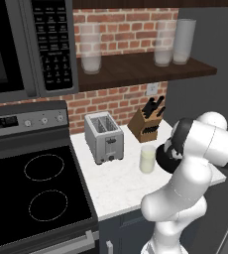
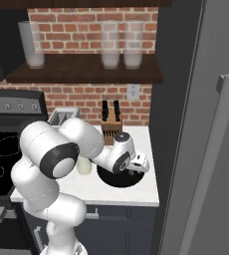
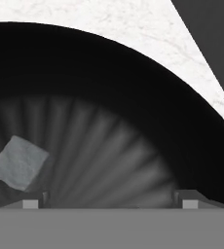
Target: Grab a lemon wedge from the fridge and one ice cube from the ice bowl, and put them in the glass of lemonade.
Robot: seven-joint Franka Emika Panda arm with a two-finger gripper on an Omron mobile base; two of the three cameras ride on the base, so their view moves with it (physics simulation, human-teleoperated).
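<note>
My gripper (image 2: 135, 172) hangs open just above the ice bowl (image 2: 117, 181), a wide black bowl at the counter's right end. In the hand view the fingertips (image 3: 33, 203) stand wide apart over the ribbed inside of the ice bowl (image 3: 133, 121). One ice cube (image 3: 19, 162), pale grey and tilted, lies beside the left fingertip, with nothing between the fingers. The glass of lemonade (image 1: 147, 158) stands upright on the counter left of the bowl, partly behind my arm in the right base view. The fridge (image 2: 211, 149) rises at the right with its long bar handle. The lemon wedge is out of view.
A silver toaster (image 1: 104, 136) and a wooden knife block (image 1: 145, 124) stand at the back of the white counter (image 1: 116, 188). The black stove (image 1: 36, 193) lies to the left under a microwave (image 1: 17, 44). Frosted glasses (image 2: 110, 47) line the dark shelf above.
</note>
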